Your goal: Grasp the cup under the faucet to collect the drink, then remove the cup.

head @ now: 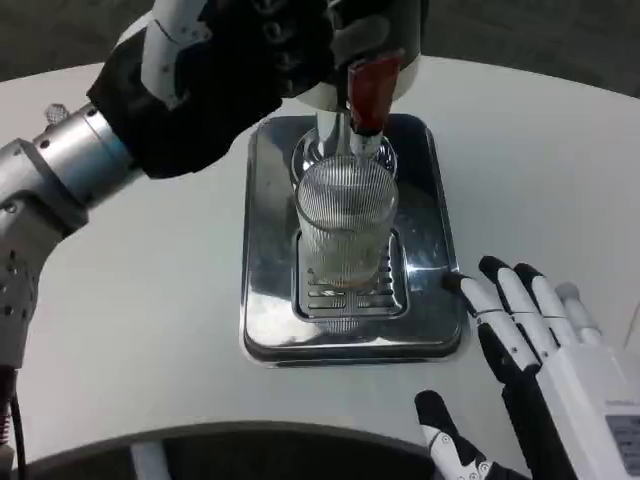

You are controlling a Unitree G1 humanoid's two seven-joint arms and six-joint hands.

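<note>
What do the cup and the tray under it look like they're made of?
The cup looks like clear glass or hard plastic: see-through, with fine vertical ribs. The tray looks like polished metal, probably stainless steel: silver, mirror-bright, with a slotted grate in the middle.

The left hand is dark and blurred against the dispenser, so its grip cannot be made out. The dispenser's upper body is cut off by the top edge. The cup hides the middle of the drip tray's grate. The right hand runs past the near right corner.
</note>
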